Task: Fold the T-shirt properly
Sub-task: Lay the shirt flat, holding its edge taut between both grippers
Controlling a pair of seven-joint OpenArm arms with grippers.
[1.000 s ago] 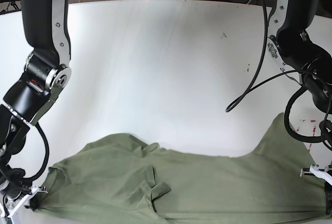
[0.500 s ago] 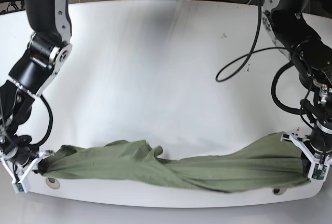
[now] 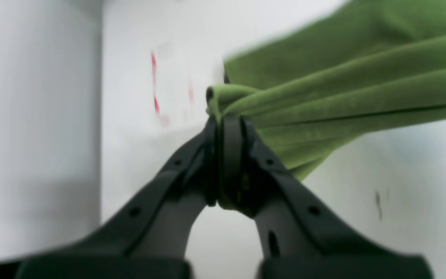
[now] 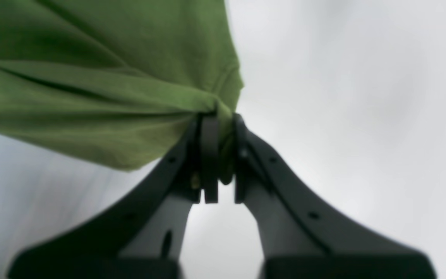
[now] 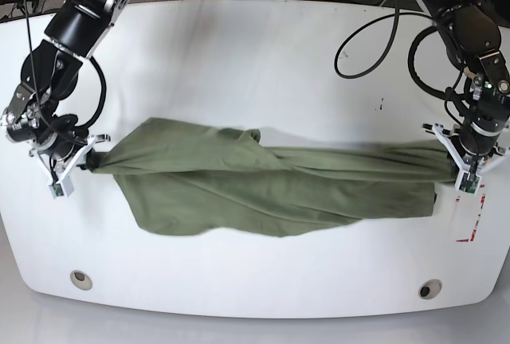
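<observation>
Since the frame 0.5 s earlier, the T-shirt [image 5: 271, 181] has been carried from the table's near edge toward the middle of the white table [image 5: 255, 65], and both arms have been drawn back with it. At the near edge, 2 round holes [image 5: 79, 279] in the tabletop are seen only in the base view; red marking [image 5: 470, 224] at the near right is seen in the left wrist view too.

Only the base view shows the whole garment: it is stretched in a long band from left to right, bunched along its upper line, with a loose flap hanging toward the near side. Whether the cloth rests on the table or hangs just above it cannot be told.

Only the wrist views show the grips closely. In the left wrist view the left gripper [image 3: 226, 124] is clenched on a gathered wad of green cloth, with fabric pinched between the dark fingers [image 3: 211, 155]. In the right wrist view the right gripper [image 4: 218, 120] is likewise clamped on a bunched corner, with a hemmed edge seen just above the jaws.

In the base view the left gripper [image 5: 466, 170] is held at the cloth's right end, its arm rising toward the far right. The right gripper [image 5: 70, 161] is held at the left end, its arm bent up toward the far left.
</observation>
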